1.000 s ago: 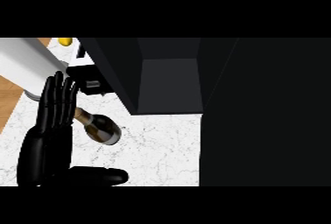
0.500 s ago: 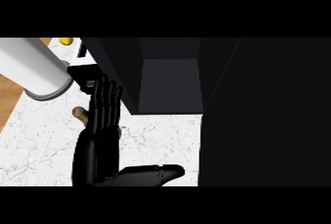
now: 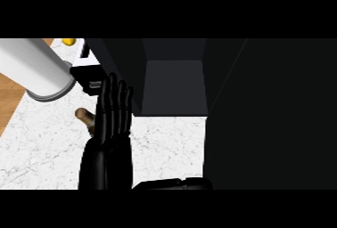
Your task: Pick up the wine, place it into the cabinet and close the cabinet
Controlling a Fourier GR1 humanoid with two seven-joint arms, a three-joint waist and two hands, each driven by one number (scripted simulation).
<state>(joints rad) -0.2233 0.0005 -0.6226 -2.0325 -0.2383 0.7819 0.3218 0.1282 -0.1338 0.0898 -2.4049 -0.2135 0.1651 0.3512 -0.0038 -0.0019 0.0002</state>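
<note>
The wine bottle stands on the white marble counter. Only its brown neck end shows, just left of my left hand. That hand is open, fingers straight and pointing away from me, and it covers the rest of the bottle. Its thumb sticks out to the right along the lower edge. The fingertips reach the front left corner of the dark cabinet, whose open inside faces me. Its door stands open as a large dark panel on the right.
A thick pale grey cylinder slants in from the upper left, with a black block beside its end. A small yellow thing sits at the far back left. A wooden strip borders the counter on the left.
My left hand has moved right, from beside the bottle to over it, hiding all but the neck. The pale cylinder has stayed in place, no longer partly hidden by the hand.
</note>
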